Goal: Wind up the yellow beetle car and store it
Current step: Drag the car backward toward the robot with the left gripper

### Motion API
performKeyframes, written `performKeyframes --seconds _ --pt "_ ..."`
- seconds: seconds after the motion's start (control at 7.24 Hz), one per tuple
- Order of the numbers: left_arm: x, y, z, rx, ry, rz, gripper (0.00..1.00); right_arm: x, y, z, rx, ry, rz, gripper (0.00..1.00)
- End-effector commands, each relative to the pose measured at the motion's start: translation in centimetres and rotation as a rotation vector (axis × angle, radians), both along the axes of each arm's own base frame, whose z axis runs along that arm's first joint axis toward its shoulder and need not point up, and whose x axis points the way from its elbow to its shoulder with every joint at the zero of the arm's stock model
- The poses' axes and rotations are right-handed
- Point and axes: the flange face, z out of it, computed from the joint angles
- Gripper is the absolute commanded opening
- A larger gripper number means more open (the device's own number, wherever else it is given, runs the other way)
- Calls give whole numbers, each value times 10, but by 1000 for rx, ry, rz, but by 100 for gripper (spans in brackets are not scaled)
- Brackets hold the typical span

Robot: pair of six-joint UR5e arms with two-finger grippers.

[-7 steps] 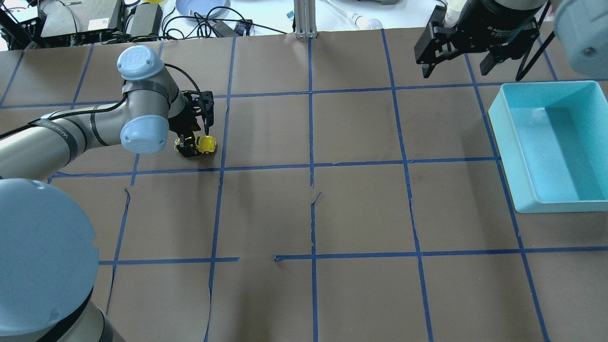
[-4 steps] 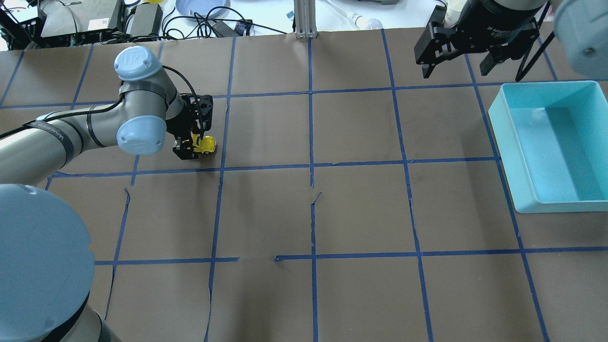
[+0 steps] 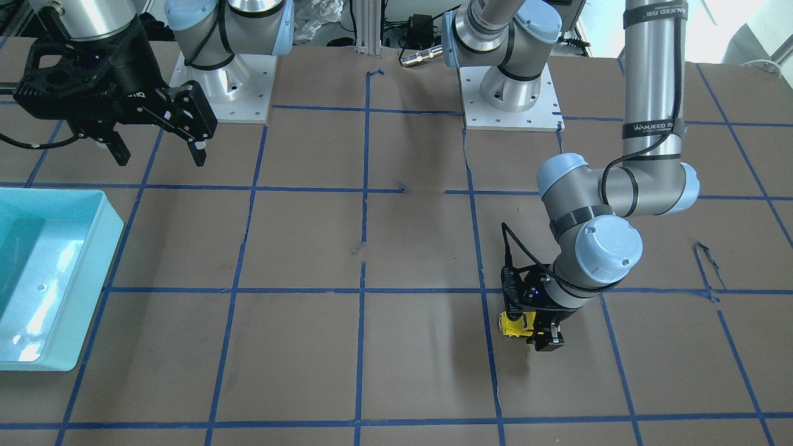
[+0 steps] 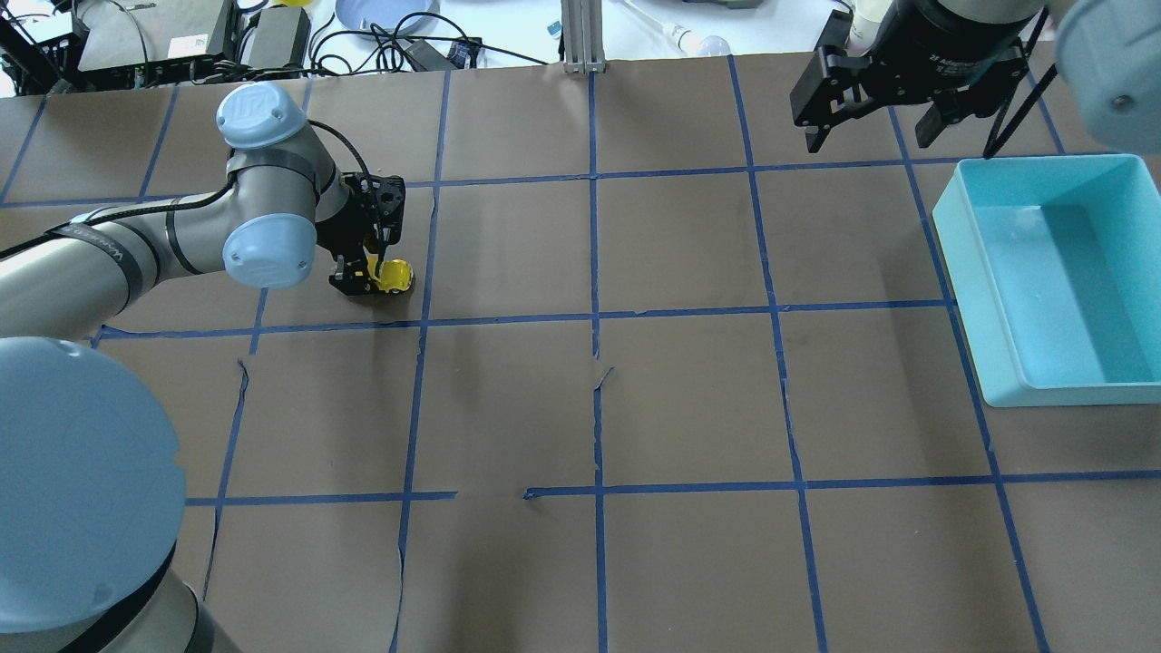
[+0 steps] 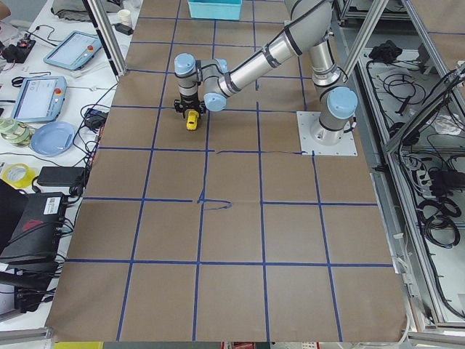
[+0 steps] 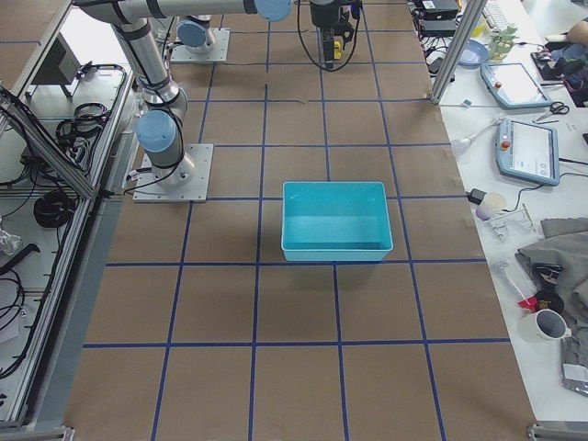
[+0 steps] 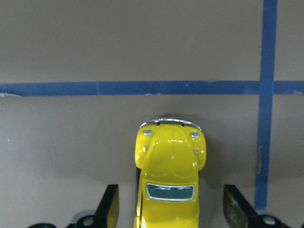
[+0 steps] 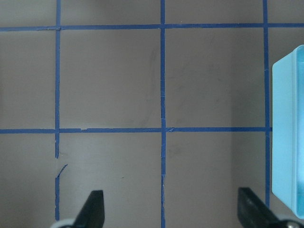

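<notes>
Front-facing: yellow beetle car [image 3: 516,324] sits on the table [image 3: 403,248], with the left gripper [image 3: 531,331] low over it.
Overhead: right gripper [image 4: 869,136] is spread wide and empty, at 11 o'clock from the teal bin [image 4: 957,272].
Left wrist: fingers [image 7: 110,206] straddle the car, with a gap on each side (nothing clamped).

Brown table [image 4: 689,408], blue tape grid [image 4: 594,245] — white bench [image 6: 551,193]

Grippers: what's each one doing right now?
Left gripper: open, straddling the yellow beetle car, gaps both sides.
Right gripper: open, holding nothing.
</notes>
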Motion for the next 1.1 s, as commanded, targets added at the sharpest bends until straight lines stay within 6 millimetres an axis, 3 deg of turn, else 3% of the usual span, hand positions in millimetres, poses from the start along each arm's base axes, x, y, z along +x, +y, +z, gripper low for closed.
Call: performKeyframes --seconds 0.0,0.28,0.41,0.69,0.97 --pt "0 -1 -1 -1 1 5 45 0 1 -1 1 0 0 100" --pt "1 -1 0 -2 -5 2 24 0 1 0 0 0 0 100" --pt "5 -1 2 -5 -7 -1 22 0 1 0 0 0 0 100" --pt "40 1 -3 6 6 51 20 0 1 0 0 0 0 100" --pt "63 1 -5 4 32 78 18 0 1 0 -2 0 0 100"
